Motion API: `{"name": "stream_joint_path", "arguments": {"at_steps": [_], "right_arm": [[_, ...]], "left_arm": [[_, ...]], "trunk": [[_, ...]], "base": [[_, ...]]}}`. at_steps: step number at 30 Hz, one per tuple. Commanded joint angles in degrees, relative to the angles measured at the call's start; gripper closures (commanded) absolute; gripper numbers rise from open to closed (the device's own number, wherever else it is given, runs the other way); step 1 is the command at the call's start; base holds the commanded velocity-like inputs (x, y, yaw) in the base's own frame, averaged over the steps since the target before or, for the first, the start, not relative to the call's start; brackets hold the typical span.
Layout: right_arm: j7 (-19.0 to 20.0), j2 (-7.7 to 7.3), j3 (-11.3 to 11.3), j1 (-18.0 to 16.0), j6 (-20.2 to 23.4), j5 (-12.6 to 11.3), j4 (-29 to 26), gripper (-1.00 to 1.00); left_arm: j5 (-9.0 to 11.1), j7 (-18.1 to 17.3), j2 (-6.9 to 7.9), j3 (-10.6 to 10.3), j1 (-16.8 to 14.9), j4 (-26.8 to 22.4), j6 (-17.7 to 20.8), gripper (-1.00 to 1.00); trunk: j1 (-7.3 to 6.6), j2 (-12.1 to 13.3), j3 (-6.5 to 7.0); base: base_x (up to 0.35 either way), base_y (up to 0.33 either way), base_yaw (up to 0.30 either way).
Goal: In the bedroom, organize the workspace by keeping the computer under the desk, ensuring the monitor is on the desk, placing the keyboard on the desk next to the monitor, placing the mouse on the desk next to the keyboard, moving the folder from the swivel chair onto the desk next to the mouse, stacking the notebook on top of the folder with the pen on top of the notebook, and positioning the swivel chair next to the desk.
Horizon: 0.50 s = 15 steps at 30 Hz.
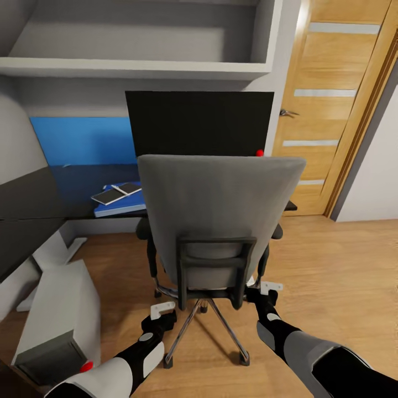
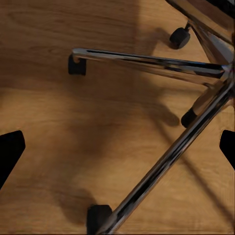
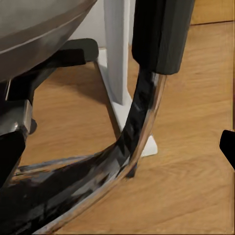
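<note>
The swivel chair faces the desk, backrest toward the robot. Both the left gripper and right gripper hang spread behind its seat, grasping nothing. The folder lies on the desk's front edge.

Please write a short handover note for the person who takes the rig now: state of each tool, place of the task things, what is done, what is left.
Left tool: open, empty, low behind the swivel chair.
Right tool: open, empty, beside the chair's back frame.
Done: folder on the desk, notebook stacked on it; monitor on the desk.
Computer stands on the floor at the desk's edge.
Pen, keyboard and mouse: cannot tell.
Left: push the chair closer to the desk, check the computer.
</note>
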Motion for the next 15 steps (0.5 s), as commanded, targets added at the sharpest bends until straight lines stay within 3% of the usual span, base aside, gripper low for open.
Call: {"name": "stream_joint_path", "arguments": {"at_steps": [1, 15], "right_arm": [[-0.3, 0.02, 0.49, -0.03, -0.09, -0.3, 0.02, -1.0], [-0.24, 0.02, 0.49, -0.03, -0.09, -0.3, 0.03, -1.0]], "left_arm": [[0.42, 0.28, 0.0, -0.48, -0.04, 0.01, -0.18, -1.0], [0.42, 0.28, 0.0, -0.47, -0.04, 0.03, -0.18, -1.0]], "trunk": [[-0.05, -0.02, -0.05], [-0.05, -0.02, -0.05]], "base": [[-0.326, 0.0, 0.0], [-0.31, 0.0, 0.0]]}}
